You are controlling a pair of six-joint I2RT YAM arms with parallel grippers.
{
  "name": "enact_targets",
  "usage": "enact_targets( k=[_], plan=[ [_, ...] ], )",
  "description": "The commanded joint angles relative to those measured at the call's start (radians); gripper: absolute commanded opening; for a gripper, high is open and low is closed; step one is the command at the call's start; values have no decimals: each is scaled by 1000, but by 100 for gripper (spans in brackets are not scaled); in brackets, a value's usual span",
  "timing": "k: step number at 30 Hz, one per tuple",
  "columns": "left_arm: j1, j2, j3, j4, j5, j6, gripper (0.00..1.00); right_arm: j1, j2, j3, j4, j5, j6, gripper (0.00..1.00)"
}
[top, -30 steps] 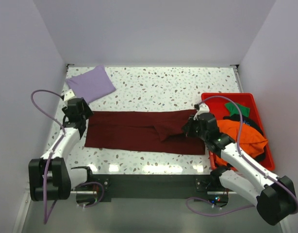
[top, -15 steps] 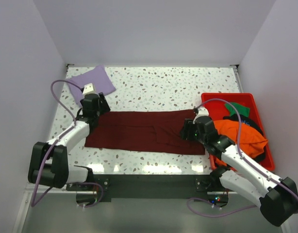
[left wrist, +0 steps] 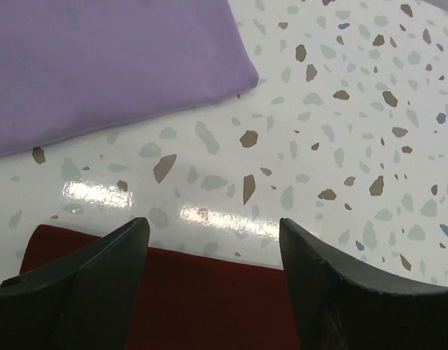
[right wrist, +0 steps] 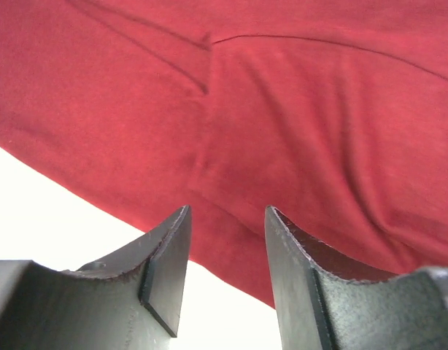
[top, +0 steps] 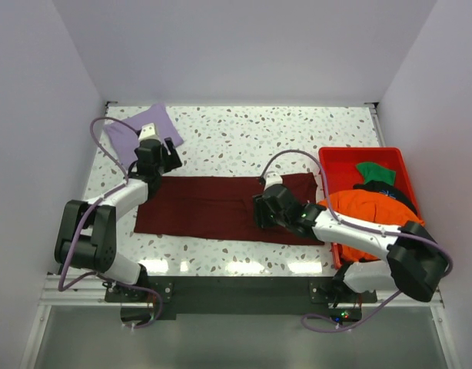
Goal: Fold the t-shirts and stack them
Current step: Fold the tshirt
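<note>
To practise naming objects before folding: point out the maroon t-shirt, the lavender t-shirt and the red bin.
maroon t-shirt (top: 205, 207), top external view, flat middle of the cloth.
lavender t-shirt (left wrist: 100, 58), left wrist view, its smooth top face.
red bin (top: 340, 169), top external view, bare floor near left wall.

Black tee (top: 397, 194) mostly buried under orange tee (top: 367, 206); lavender tee (left wrist: 100, 65) cropped.

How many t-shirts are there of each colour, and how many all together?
maroon t-shirt: 1, lying flat on the table
lavender t-shirt: 1, folded at the far left corner
orange t-shirt: 1, in the red bin
green t-shirt: 1, in the bin
black t-shirt: 1, in the bin, mostly hidden
Total: 5 t-shirts
</note>
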Motion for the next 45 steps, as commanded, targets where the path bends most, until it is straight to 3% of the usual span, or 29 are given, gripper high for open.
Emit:
enact_targets(
  k=[1, 10, 26, 29, 33, 37, 45],
  plan=[
    [0, 12, 11, 91, 30, 9, 77, 53, 55, 56, 73, 45, 21, 47],
    [0, 36, 14, 99, 50, 4, 77, 116, 179, 85, 87, 89, 67, 42],
    [0, 44, 15, 101, 57, 6, 78, 118, 322, 141, 139, 148, 58, 35],
    [0, 44, 14, 101, 56, 6, 78, 119, 328, 148, 117, 164, 62, 31],
    [0, 45, 12, 101, 56, 6, 78, 119, 318, 156, 73, 198, 70, 12],
    [0, 45, 14, 101, 59, 6, 78, 121, 299, 158, 62, 195, 75, 1],
    [0, 51, 15, 101, 64, 4, 78, 129, 259, 165, 84, 99, 82, 0]
  ],
)
